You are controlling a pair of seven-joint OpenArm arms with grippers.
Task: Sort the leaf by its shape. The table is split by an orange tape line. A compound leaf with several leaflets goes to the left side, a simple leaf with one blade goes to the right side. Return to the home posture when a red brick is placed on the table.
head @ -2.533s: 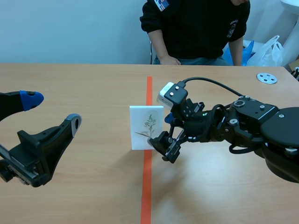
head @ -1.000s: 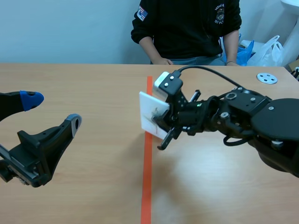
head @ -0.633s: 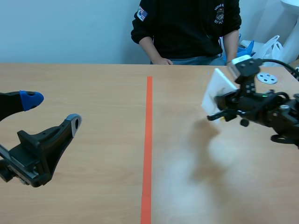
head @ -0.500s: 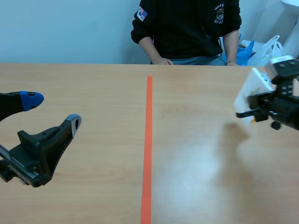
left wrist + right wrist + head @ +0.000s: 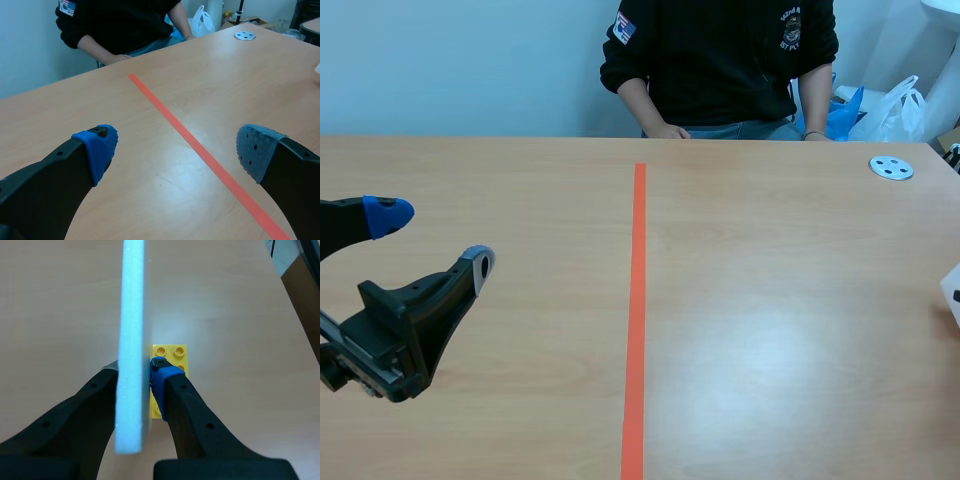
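Thin white foam board, the leaf card, seen edge-on in the right wrist view. It stands upright between the fingers of the right gripper. The leaf face is turned away in every view, so the blade shape cannot be read here.

- The right gripper pinches the board near its lower end. The blue dotted pad presses one face and the other finger presses the opposite face.
- A yellow studded plastic brick sits at the board's foot, apparently its base. I cannot tell whether it touches the wooden table.
- In the scene view only a white corner of the card shows, at the far right edge. That is well apart from the orange tape line, on the right-hand side.
- The left gripper hangs over the left half with its fingers spread wide and nothing between them.

Judgement: the step is setting the card down.

- Keep the board vertical and lower it until the yellow base lies flat on the table.
- Part both fingers evenly so neither drags the foam sideways.
- Lift away along the board's plane.
- Choose a spot in from the table's edge, because a tall card on a small base will tip easily.
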